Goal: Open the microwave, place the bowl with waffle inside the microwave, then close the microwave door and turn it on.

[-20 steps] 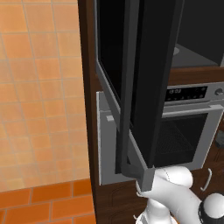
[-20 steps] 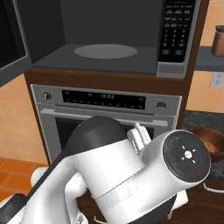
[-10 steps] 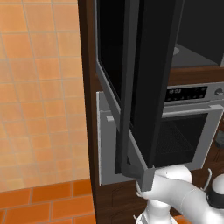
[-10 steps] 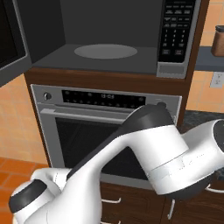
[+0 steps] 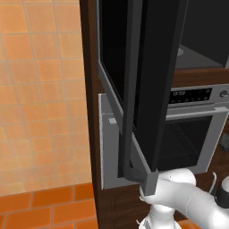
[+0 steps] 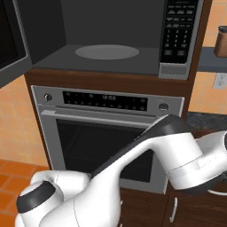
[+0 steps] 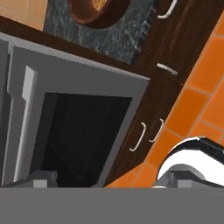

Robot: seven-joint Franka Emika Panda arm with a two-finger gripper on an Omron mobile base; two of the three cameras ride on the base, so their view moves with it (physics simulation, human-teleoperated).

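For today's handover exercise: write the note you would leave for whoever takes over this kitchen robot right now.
End effector: open and empty, by the look of it; its tips are not clear in the hand view, which looks past the oven toward the counter.
Microwave: door swung wide open, turntable bare.
Bowl with waffle: on the dark stone counter, untouched.
Done: door opened.
Left: pick up the bowl, set it inside, shut the door, press start on the keypad.

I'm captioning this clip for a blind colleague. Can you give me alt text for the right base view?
The microwave stands open with a bare turntable inside, its keypad at right. Below sits a grey oven, and the white robot arm bends low across the foreground.
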